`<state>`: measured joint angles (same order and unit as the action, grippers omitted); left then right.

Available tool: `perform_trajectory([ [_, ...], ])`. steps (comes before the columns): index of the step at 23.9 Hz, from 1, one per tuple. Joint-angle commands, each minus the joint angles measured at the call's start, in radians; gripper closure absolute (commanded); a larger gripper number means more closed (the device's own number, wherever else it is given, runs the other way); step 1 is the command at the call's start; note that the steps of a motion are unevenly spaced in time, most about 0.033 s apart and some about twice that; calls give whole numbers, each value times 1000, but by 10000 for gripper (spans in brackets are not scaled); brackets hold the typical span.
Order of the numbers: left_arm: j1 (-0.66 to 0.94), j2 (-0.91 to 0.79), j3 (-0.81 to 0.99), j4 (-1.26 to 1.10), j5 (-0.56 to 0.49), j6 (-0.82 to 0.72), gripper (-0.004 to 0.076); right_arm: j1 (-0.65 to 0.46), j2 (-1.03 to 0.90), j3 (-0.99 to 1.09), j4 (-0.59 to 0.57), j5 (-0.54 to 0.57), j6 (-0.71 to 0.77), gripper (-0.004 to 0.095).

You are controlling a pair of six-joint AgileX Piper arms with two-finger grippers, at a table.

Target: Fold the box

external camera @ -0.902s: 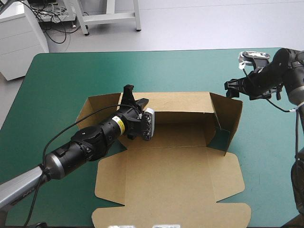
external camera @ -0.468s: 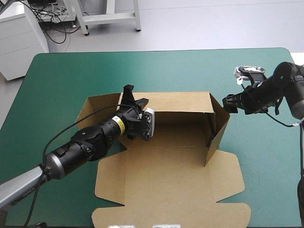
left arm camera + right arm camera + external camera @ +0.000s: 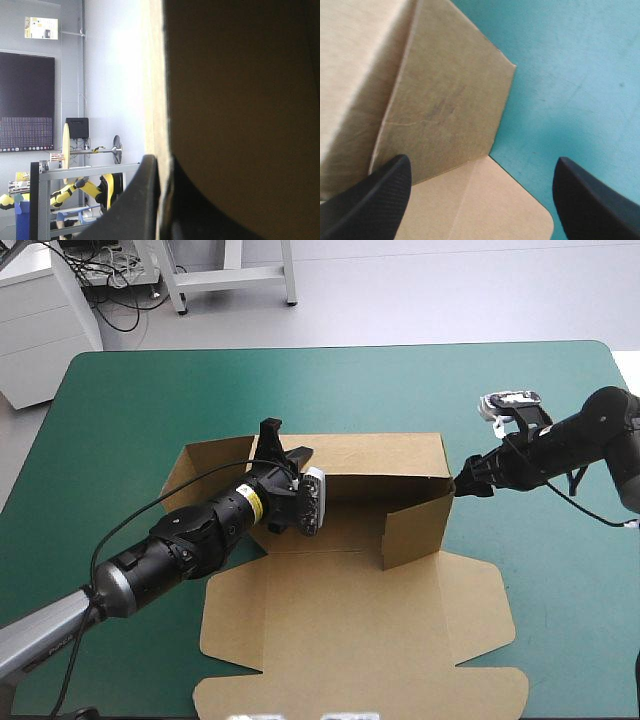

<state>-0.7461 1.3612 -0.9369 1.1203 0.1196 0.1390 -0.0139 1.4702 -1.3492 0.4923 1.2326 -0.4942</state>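
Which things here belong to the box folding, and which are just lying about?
In the job:
box
left gripper, shut on the box
right gripper, open at the side wall

Lying about:
nothing visible; only the table underneath

Nothing reads clearly; a yellow sticker on the left arm perhaps bears print.

I see open table beyond the box and to its right. Inside, the raised back wall, the turned-in side flap and my left arm across the left end block passage.
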Motion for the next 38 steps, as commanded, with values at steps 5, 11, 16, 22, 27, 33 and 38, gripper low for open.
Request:
perform_trajectory([
  [5, -6, -20, -15, -6, -7, -14, 756, -4, -36, -23, 85, 13, -41, 188],
  [11, -6, -20, -15, -4, 9, -14, 756, -2, -42, 135, 117, -16, -137, 188],
  [16, -6, -20, -15, -2, 9, -14, 756, -2, -84, 196, 155, -58, -195, 187],
  [22, -6, -20, -15, -2, 4, -11, 756, 72, -110, 208, 231, -181, -293, 187],
  [27, -6, -20, -15, -2, 10, -16, 756, 197, -105, 208, 132, -319, -276, 188],
  [33, -6, -20, -15, -6, 8, -16, 756, 216, -105, 208, 76, -331, -251, 284],
  [38, -6, -20, -15, -6, 8, -16, 756, 216, -105, 208, 76, -298, -259, 645],
])
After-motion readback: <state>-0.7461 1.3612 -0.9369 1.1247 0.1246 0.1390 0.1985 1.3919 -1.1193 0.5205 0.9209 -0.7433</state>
